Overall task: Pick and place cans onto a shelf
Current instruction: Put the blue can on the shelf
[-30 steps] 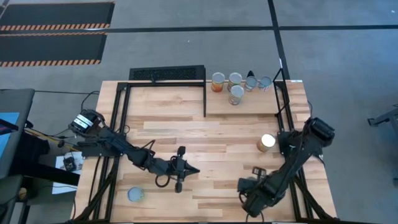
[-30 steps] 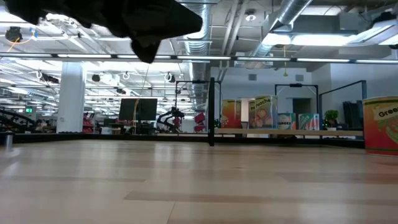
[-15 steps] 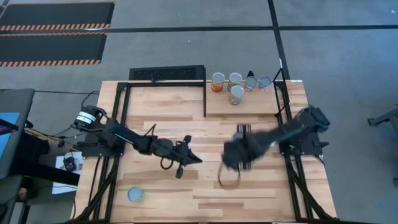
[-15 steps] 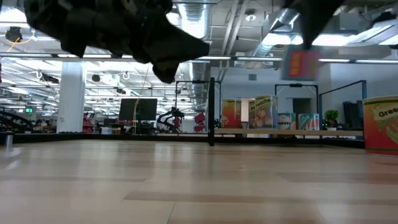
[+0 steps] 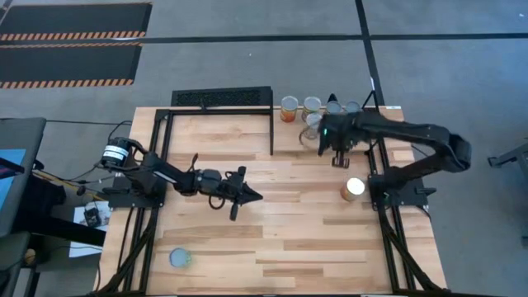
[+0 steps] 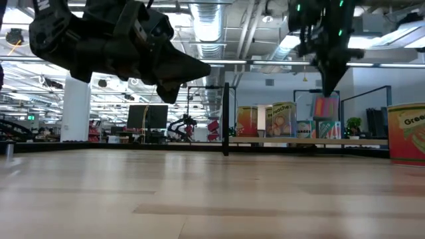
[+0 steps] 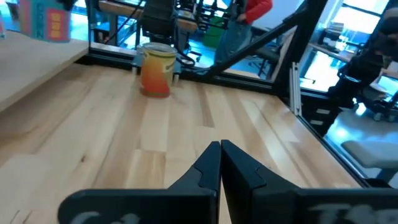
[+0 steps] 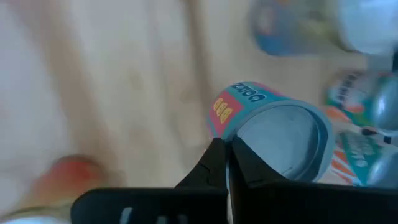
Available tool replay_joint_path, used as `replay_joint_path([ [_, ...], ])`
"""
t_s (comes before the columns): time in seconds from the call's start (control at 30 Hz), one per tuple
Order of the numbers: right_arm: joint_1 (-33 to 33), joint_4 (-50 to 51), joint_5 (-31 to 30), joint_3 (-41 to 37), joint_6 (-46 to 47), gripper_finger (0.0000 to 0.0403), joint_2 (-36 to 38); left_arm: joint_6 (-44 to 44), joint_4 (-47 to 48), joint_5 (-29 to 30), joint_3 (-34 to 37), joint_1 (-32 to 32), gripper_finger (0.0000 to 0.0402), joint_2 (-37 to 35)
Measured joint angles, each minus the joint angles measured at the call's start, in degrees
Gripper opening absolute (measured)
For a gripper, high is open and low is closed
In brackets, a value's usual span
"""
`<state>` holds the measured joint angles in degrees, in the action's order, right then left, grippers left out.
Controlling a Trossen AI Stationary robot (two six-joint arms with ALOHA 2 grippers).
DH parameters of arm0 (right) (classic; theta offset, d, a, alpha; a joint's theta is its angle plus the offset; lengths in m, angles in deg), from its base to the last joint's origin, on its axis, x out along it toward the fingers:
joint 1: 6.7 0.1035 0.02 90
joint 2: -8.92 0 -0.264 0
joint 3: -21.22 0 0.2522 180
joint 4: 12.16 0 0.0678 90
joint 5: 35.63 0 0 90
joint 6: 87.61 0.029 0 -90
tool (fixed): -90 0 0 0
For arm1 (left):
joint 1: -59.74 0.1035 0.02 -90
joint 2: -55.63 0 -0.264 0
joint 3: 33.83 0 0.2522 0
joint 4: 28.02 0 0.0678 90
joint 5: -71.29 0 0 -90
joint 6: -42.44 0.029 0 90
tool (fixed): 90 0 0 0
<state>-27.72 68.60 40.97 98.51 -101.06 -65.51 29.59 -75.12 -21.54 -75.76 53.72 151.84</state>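
Your left gripper (image 5: 247,196) — hangs over the middle of the table (image 5: 280,239), above the boards, fingers (image 7: 211,163) pressed together with nothing between them.

Your right gripper (image 5: 330,140) — reaches out over the shelf (image 5: 289,139) at the table's far right corner. Its fingers (image 8: 224,163) are drawn together, and the wrist view shows their tips meeting against the rim of a blue can with a pink-and-yellow label (image 8: 273,134). Whether they pinch that rim or merely rest in front of it, you cannot tell from these views.

Cans, as you can count them:
- On the shelf, a row along the far edge: one orange-labelled can (image 5: 289,108), a second just beside it (image 5: 311,105), and two more (image 5: 352,107) partly hidden by the right arm.
- One further can (image 5: 309,130) on the shelf in front of that row, close against the right gripper and blurred.
- One can with a shiny top and orange side (image 5: 353,189) standing upright on the table near the right edge, apart from the shelf. The left wrist view shows it as a yellow-and-orange can (image 7: 157,70); in the low view it sits at the right edge (image 6: 406,133).
- One can with a bluish top (image 5: 180,258) standing alone at the near left of the table, well apart from both grippers.

Black slatted grille (image 5: 221,97) — along the far edge, left of the shelf.
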Motion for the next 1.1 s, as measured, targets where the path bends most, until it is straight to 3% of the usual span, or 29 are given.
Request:
replay_joint_path([
  [0.17, -12.5, -4.7, 1.3, -1.2, -8.1, 0.0005, -2.8, 0.5, -0.1, -2.5, 0.0, 1.3, 0.0, 0.0],
  [0.33, -17.6, -7.2, 3.2, -1.2, -12.3, 0.0005, -6.5, 0.6, 0.0, -2.5, 0.0, 1.3, 0.0, 0.0],
  [0.7, -19.5, -10.4, 6.7, -1.2, -14.1, 0.0013, -9.9, 0.6, 0.2, -2.5, 0.0, 1.3, 0.0, 0.0],
  [1.1, -19.1, -12.5, 6.0, -1.2, -11.1, 0.0087, -10.4, 0.1, 1.6, -2.5, 0.0, 1.3, 0.0, 0.0],
])
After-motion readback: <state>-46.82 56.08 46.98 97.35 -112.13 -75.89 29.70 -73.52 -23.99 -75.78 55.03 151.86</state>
